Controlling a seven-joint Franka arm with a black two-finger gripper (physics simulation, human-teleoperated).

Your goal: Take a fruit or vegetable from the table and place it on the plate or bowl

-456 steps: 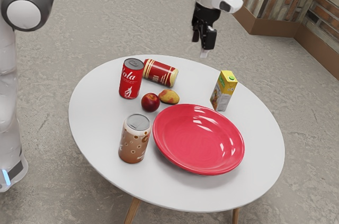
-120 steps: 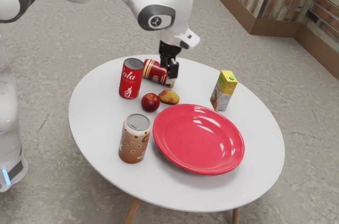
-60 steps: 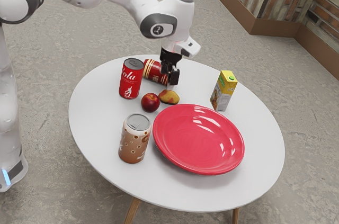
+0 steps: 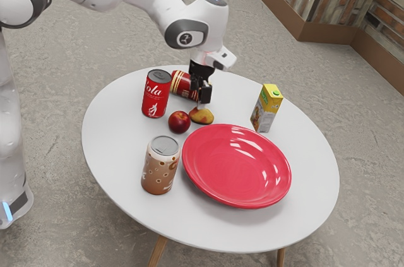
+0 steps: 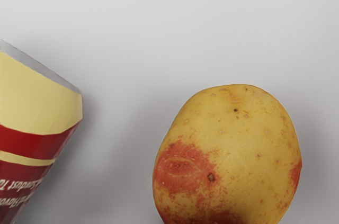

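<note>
Contact soon: end effector [image 4: 204, 98], spread I cannot tell, hangs over rounded yellow-red fruit [image 5: 228, 155]; looks firm, slick, so grip across its middle.

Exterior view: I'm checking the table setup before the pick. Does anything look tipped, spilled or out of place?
The red-and-cream can lies on its side, beside the upright cola can. The brown can and juice carton stand upright; nothing looks spilled.
</note>
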